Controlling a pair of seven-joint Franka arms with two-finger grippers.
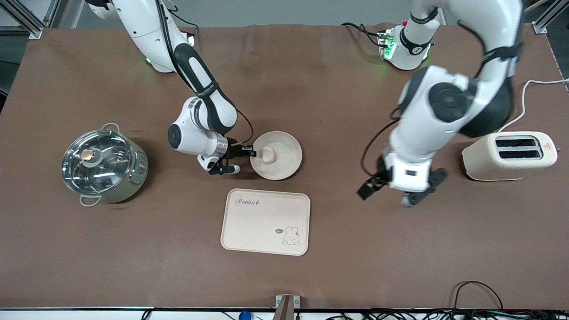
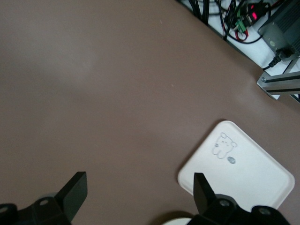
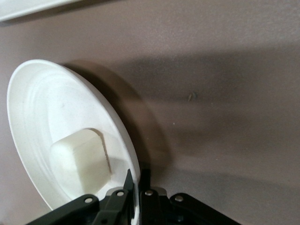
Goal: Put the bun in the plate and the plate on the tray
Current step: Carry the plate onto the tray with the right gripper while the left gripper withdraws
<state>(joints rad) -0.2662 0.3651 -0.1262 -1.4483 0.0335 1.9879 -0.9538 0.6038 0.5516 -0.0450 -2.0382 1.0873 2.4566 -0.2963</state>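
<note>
Plate (image 3: 42, 112) rim pinched between right gripper (image 3: 136, 190) jaws.

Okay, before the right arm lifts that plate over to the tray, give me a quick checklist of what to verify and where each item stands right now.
1. Bun in plate: ok.
2. Right gripper shut on plate rim at the right arm's end: ok.
3. Plate level: ok, the front view shows it flat.
4. Tray bare, nearer the front camera than the plate: ok.
5. Left gripper open, off the route over bare table, moving: ok.
6. Grip firmness: cannot tell.
</note>
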